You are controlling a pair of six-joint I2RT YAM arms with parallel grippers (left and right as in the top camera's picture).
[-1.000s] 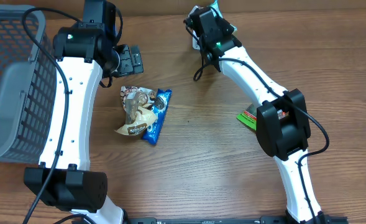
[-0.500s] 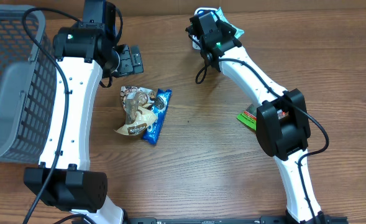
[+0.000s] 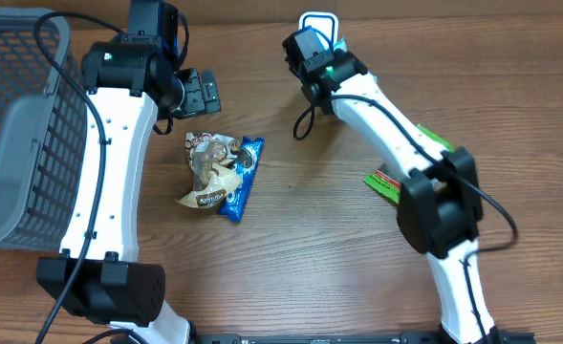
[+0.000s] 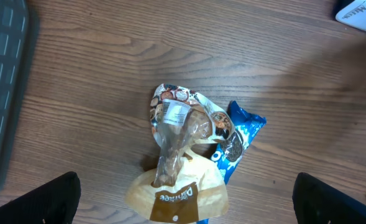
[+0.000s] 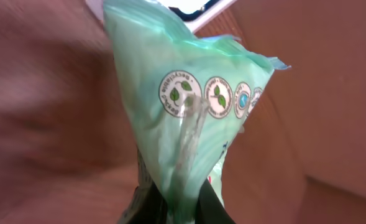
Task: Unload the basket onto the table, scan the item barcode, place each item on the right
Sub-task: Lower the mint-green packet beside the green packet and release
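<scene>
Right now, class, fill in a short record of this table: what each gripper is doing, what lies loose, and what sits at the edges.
left gripper: open, empty, near the snack packets
right gripper: shut on green packet, held up close to the white device at the far edge
loose, centre-left: tan snack bag overlapping blue packet
by right arm: second green packet, partly hidden
left edge: grey basket
barcode: none visible in any view
</scene>
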